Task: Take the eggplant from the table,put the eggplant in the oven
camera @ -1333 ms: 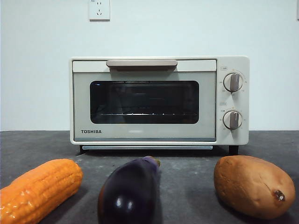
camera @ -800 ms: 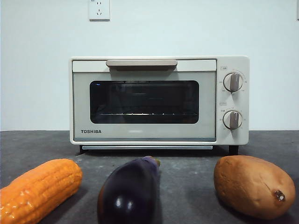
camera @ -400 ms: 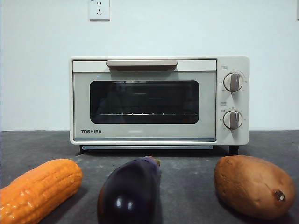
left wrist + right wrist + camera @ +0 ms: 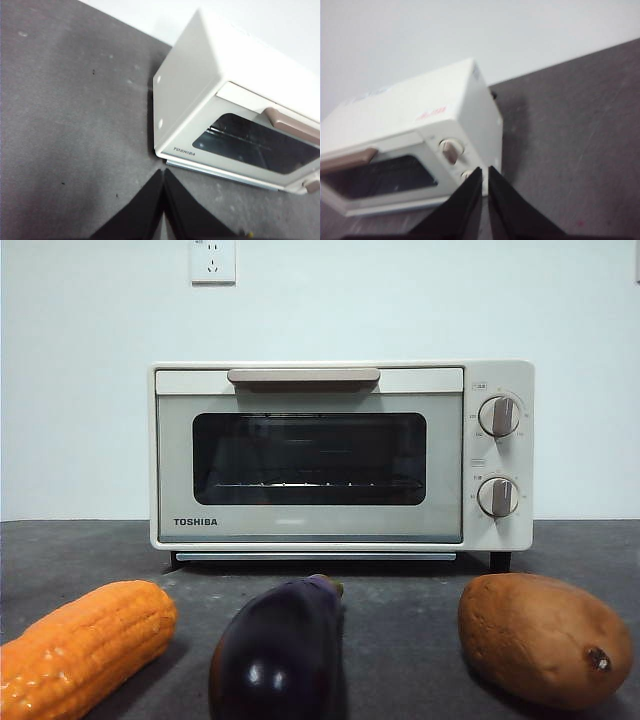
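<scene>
The glossy dark purple eggplant [image 4: 278,652] lies on the dark grey table [image 4: 400,620] at the near centre of the front view, its stem end pointing toward the oven. The cream Toshiba oven [image 4: 340,455] stands behind it with its glass door closed. My left gripper [image 4: 163,172] is shut and hangs above the table off the oven's [image 4: 235,120] left front corner. My right gripper [image 4: 485,170] is shut too, high up near the oven's [image 4: 415,145] knob side. Neither gripper appears in the front view, and the left wrist view shows only the eggplant's stem end.
An orange corn cob [image 4: 85,645] lies left of the eggplant and a brown sweet potato [image 4: 545,638] lies to its right. A white wall with a socket [image 4: 212,260] rises behind the oven.
</scene>
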